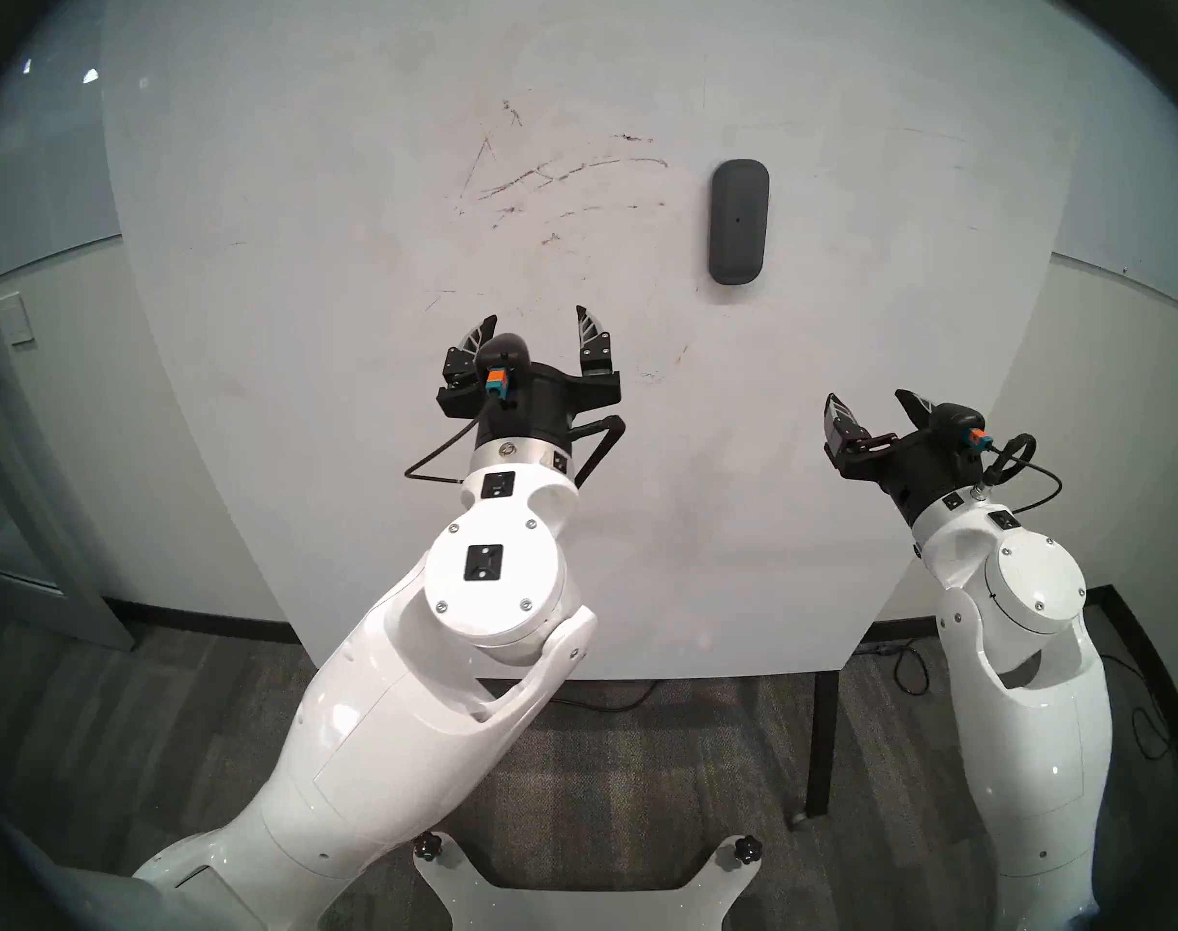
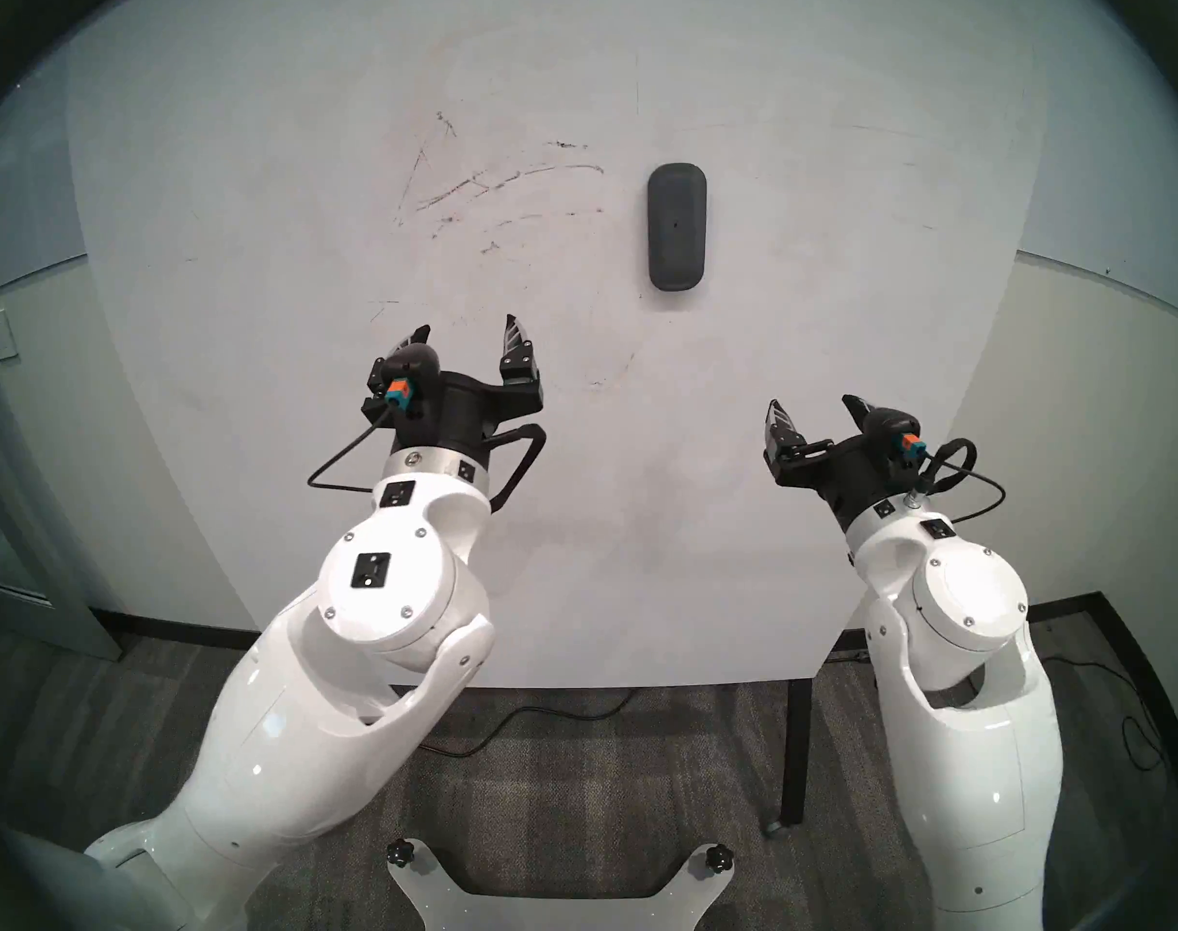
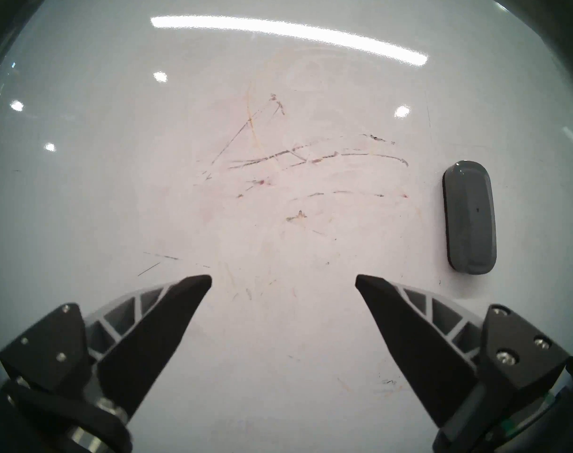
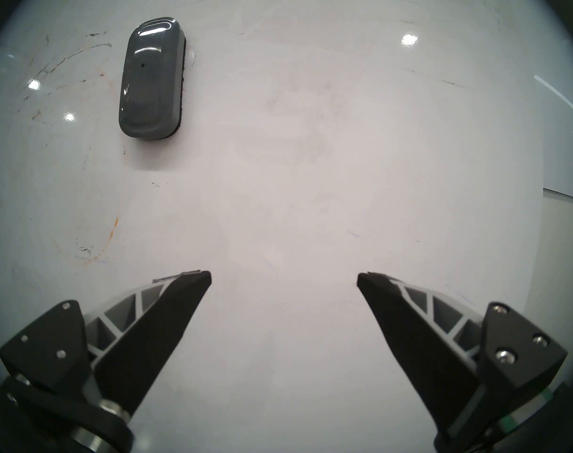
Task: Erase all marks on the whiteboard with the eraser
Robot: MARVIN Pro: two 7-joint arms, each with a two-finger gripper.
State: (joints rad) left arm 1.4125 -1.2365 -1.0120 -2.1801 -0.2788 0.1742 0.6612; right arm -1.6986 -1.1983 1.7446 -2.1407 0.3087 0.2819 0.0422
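A: Left hand (image 1: 536, 322)?

B: Fingers are standing wide apart, gripping nothing. It is hovering in front of the whiteboard (image 1: 371, 405), just below the marks (image 1: 559, 177).

A: Right hand (image 1: 871, 405)?

B: Fingers are also spread, nothing between them. It is sitting lower and well off to the right, facing a bare patch of board.

A: Eraser (image 1: 738, 220)?

B: It is clinging upright to the board, long axis vertical, just right of the marks, above and between the two hands, touching neither.

A: Marks, in detail?

B: Scratchy dark streaks with faint orange traces are showing in the left wrist view (image 3: 295, 155). A faint orange curve (image 4: 113, 226) is lying below the eraser (image 4: 152, 78) in the right wrist view.
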